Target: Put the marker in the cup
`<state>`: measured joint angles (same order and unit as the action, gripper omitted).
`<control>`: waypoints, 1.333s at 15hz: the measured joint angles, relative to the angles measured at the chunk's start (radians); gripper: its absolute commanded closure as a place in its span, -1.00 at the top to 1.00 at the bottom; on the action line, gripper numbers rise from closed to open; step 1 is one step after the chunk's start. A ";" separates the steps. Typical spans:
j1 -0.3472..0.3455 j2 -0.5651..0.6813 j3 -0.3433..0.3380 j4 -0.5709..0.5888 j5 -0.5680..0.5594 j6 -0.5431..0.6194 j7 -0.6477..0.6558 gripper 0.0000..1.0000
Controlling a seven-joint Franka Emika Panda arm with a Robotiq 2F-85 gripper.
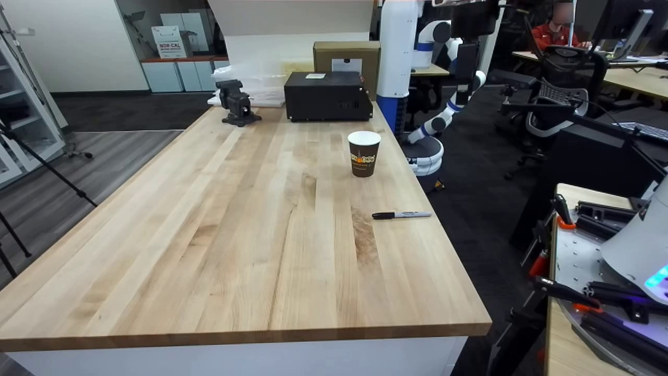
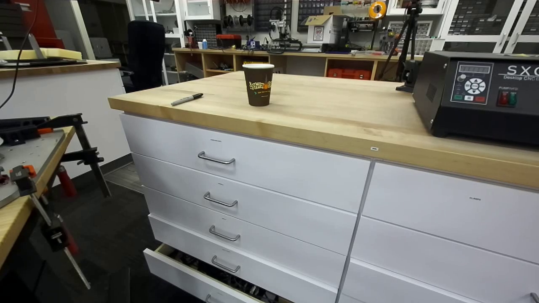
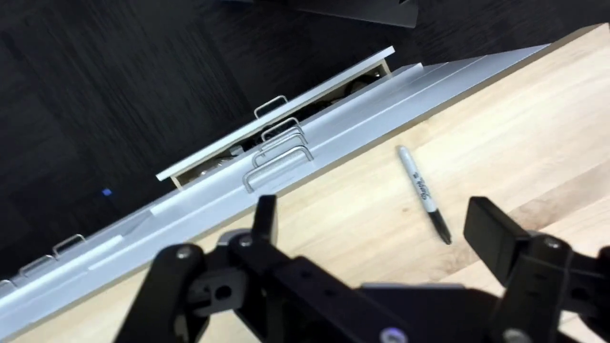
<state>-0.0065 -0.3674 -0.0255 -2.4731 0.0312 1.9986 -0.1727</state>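
Observation:
The marker is a grey pen with a black cap. It lies flat on the wooden table in both exterior views, near the edge above the drawers. The cup is a dark brown paper cup with a white rim and yellow lettering. It stands upright on the table, apart from the marker, and is out of the wrist view. My gripper is open and empty above the table. In the wrist view the marker shows beyond and between the fingers, its cap end towards the right finger.
A black control box and a small black vise stand at one end of the wooden table. Drawers line its side, and a low drawer is pulled out. Clamps grip the robot's stand.

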 measured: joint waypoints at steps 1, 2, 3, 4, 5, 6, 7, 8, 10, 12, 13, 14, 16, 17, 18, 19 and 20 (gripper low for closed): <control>0.020 0.015 -0.001 0.000 0.034 0.012 -0.047 1.00; 0.038 0.029 -0.001 0.000 0.068 0.022 -0.093 1.00; 0.056 0.046 -0.001 0.000 0.098 0.029 -0.141 1.00; 0.072 0.064 -0.001 0.000 0.120 0.034 -0.183 1.00; 0.084 0.083 0.000 0.000 0.132 0.037 -0.221 1.00; 0.092 0.104 0.001 0.000 0.139 0.042 -0.253 1.00; 0.097 0.126 0.002 0.000 0.140 0.051 -0.280 1.00; 0.099 0.147 0.005 0.000 0.139 0.066 -0.301 1.00; 0.099 0.189 0.013 0.000 0.135 0.109 -0.326 1.00; 0.099 0.229 0.026 0.000 0.126 0.165 -0.331 1.00; 0.099 0.247 0.036 0.000 0.123 0.196 -0.331 1.00; 0.100 0.265 0.047 0.000 0.121 0.225 -0.331 1.00; 0.101 0.298 0.071 0.000 0.115 0.280 -0.330 1.00; 0.104 0.315 0.082 0.000 0.108 0.305 -0.329 1.00; 0.106 0.332 0.094 -0.001 0.100 0.327 -0.326 1.00; 0.109 0.349 0.105 -0.001 0.091 0.348 -0.320 1.00; 0.111 0.367 0.114 -0.001 0.082 0.363 -0.317 1.00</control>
<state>0.1048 -0.0001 0.0889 -2.4737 0.1132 2.3619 -0.4894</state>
